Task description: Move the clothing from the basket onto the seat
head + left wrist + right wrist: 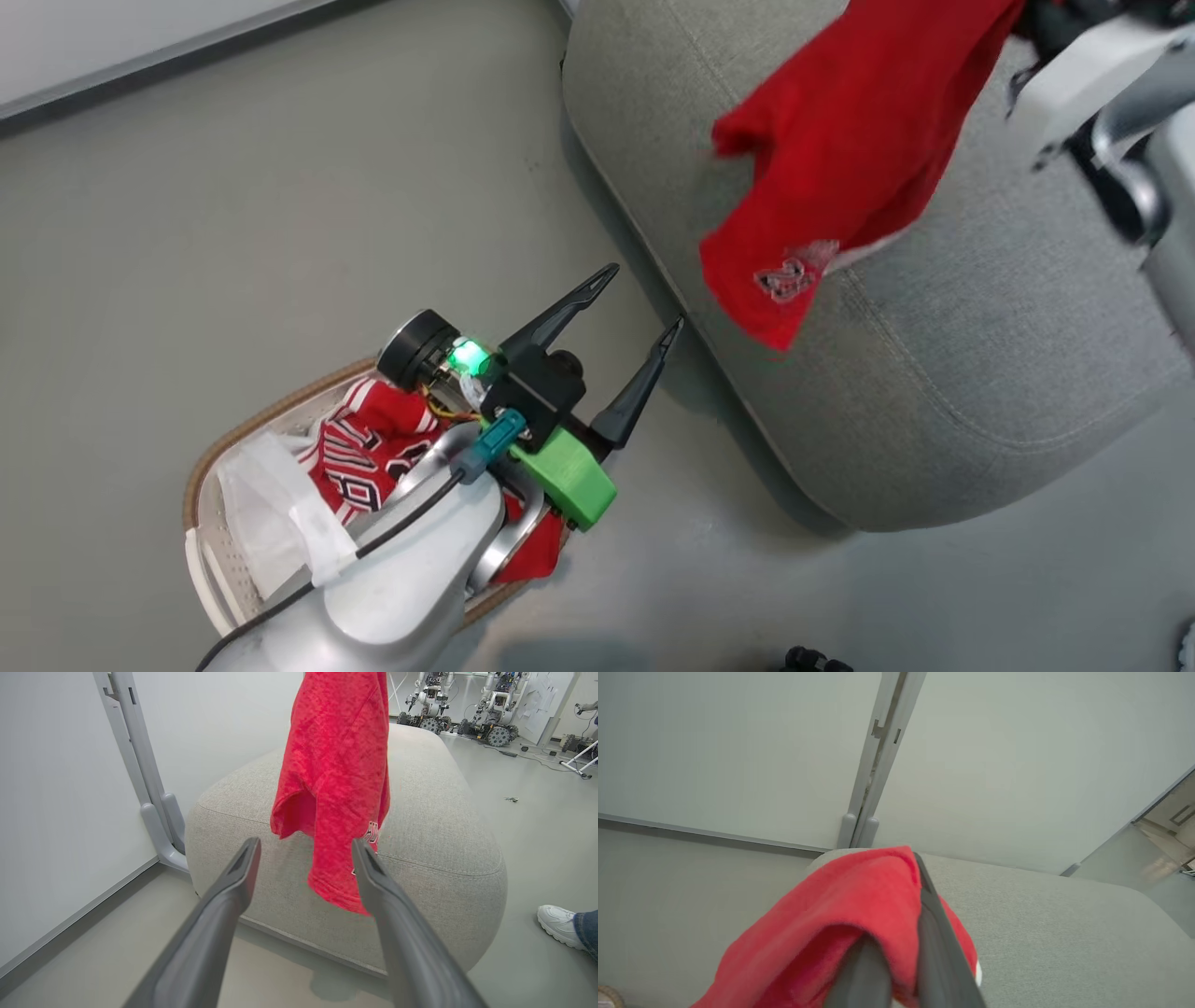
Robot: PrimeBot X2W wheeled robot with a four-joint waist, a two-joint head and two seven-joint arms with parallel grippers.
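Observation:
A red piece of clothing hangs above the grey seat, its lower hem near the seat's left edge. In the right wrist view my right gripper is shut on this red piece, which drapes over its fingers. The same piece dangles in front of the seat in the left wrist view. My left gripper stands open and empty over the floor between basket and seat. The basket at lower left holds a red lettered jersey, partly hidden by my left arm.
A white liner sheet lies in the basket's left part. A grey post stands at the wall behind the seat. A person's white shoe is on the floor right of the seat. Other robots are parked far back.

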